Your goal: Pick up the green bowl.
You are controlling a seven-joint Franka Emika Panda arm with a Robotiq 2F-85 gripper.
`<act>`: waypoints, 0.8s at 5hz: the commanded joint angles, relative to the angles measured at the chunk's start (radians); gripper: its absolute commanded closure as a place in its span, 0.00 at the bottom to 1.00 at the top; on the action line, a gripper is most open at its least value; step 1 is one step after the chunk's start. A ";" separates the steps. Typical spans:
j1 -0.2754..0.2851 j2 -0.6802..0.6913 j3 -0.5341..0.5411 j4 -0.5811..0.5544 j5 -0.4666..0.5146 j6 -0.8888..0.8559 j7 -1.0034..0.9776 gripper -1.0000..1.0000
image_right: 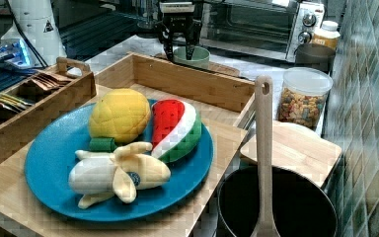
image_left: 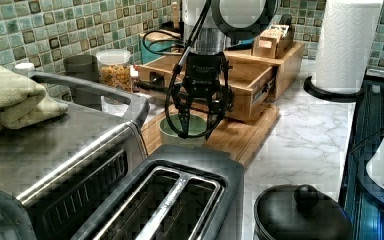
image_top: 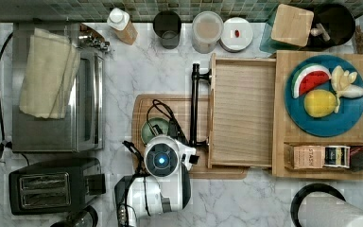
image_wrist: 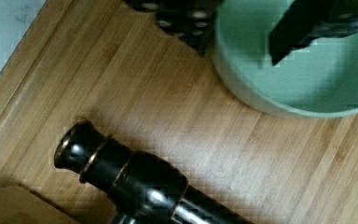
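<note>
We see the gripper (image_left: 198,134) with fingers apart, straddling the rim of the green bowl (image_left: 194,127): one finger (image_wrist: 317,25) inside, the other outside. The bowl sits on the board (image_top: 144,106). The wrist view adds a black handle (image_wrist: 135,182) near the bowl.

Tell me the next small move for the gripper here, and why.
Probably close the fingers. The gripper is open and low at the green bowl, which sits on the wooden board. In the wrist view one finger is inside the bowl and the other outside, straddling its wall.
</note>
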 commanded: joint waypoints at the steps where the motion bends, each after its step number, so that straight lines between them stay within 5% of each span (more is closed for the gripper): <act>1: -0.009 -0.015 -0.002 0.029 0.027 -0.020 -0.073 1.00; 3: -0.008 -0.092 -0.010 0.012 0.017 0.020 -0.094 1.00; 4: -0.031 -0.118 0.017 0.090 -0.087 -0.040 -0.035 1.00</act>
